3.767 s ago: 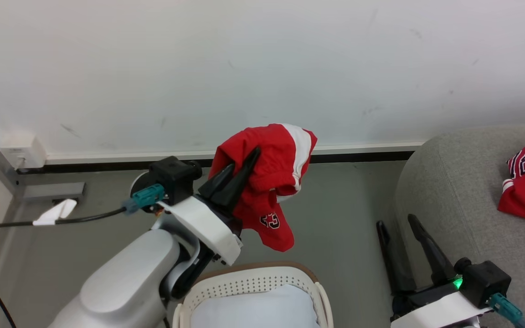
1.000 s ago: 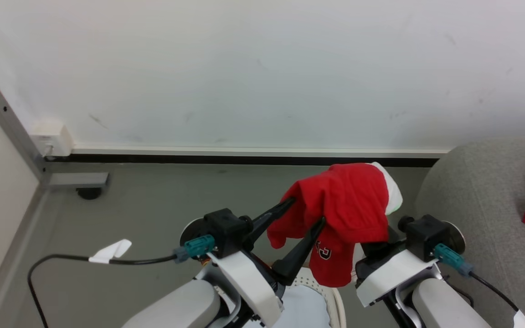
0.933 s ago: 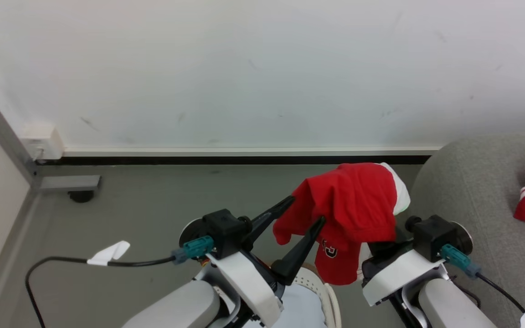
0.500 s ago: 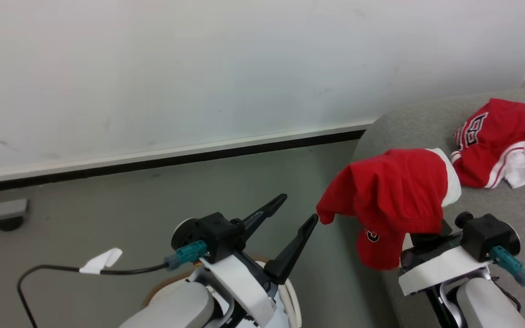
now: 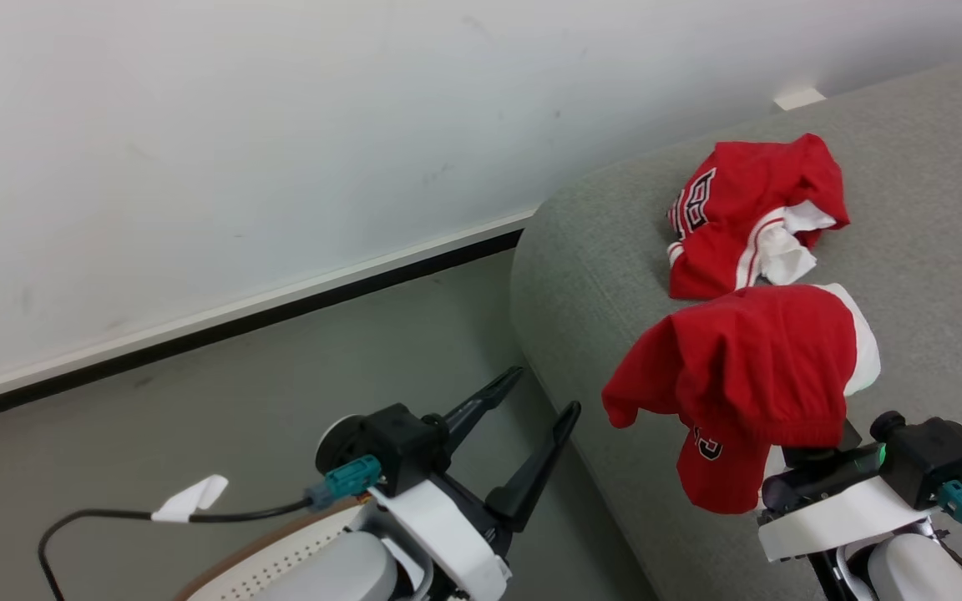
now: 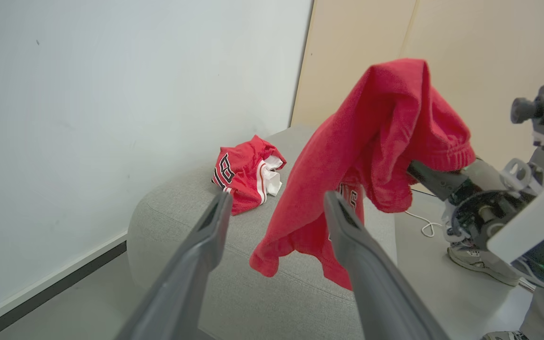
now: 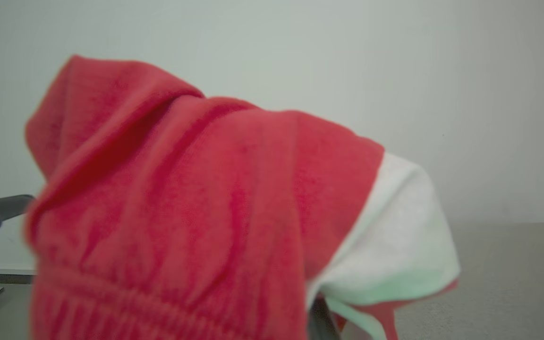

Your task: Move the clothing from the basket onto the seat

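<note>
While the red garment [image 5: 748, 359] hung draped over my right gripper [image 6: 435, 178] above the near edge of the grey seat [image 5: 932, 209], those fingers were shut, gripping the cloth. My left gripper [image 5: 544, 392] stood spread and empty beside the seat. A numbered red jersey [image 5: 748, 209] lay crumpled on the seat.

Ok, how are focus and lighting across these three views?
Head view: sharp and evenly lit, no glare on the light-grey fabric seat. Left wrist view: the left end effector looks slightly soft up close. Right wrist view: the bright red cloth garment with white lining sits close to the lens, blurred.
</note>
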`<state>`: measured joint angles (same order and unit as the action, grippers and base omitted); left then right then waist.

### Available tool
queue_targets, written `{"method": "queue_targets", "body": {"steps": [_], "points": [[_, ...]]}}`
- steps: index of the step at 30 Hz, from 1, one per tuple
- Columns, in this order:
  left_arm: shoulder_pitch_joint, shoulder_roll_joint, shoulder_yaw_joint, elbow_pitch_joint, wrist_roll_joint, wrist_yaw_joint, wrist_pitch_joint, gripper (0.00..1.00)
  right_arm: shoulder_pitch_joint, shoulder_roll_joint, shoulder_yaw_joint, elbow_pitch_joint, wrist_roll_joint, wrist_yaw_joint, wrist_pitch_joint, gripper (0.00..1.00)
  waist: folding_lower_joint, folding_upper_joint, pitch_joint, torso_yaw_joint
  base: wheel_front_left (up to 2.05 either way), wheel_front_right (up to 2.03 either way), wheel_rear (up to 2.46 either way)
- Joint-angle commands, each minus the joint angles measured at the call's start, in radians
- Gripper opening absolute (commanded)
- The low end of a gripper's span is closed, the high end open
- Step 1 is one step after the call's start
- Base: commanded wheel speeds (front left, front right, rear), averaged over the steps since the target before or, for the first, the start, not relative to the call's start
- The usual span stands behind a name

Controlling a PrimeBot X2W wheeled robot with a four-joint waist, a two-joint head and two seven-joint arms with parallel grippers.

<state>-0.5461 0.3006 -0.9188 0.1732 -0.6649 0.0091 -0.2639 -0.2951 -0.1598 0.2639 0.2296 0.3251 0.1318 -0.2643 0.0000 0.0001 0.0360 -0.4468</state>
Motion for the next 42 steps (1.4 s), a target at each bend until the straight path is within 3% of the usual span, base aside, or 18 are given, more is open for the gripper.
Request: {"method": "queue_targets", "body": {"steps": [1,10,22,34,42], "points": [[0.016,0.002,0.004,-0.001,0.016,-0.003,0.000,1.00,0.016,-0.008,-0.005,-0.006,0.002,-0.002,0.000,0.00,0.0000,-0.0001,0.001,-0.030,0.00,0.00,0.00],[0.026,-0.007,0.027,0.005,0.069,-0.018,0.000,1.00,0.041,-0.016,-0.034,-0.040,0.000,-0.002,0.000,0.00,0.0000,-0.0001,0.023,-0.053,0.00,0.00,0.00],[-0.015,0.027,0.039,-0.008,0.094,-0.041,0.005,1.00,-0.081,-0.087,-0.146,-0.035,0.015,-0.002,0.000,0.00,0.0000,-0.0001,0.150,0.013,0.00,0.00,0.00],[-0.051,0.128,0.068,-0.086,0.103,-0.044,0.040,1.00,-0.325,-0.237,-0.259,0.214,0.073,-0.002,0.061,0.00,0.0000,-0.0001,0.346,0.081,0.00,0.00,0.00],[-0.064,0.190,0.095,-0.157,0.095,-0.030,0.069,1.00,-0.490,-0.285,-0.299,0.408,0.046,-0.002,0.139,0.00,0.0000,-0.0001,0.462,0.116,0.00,0.00,0.00]]}}
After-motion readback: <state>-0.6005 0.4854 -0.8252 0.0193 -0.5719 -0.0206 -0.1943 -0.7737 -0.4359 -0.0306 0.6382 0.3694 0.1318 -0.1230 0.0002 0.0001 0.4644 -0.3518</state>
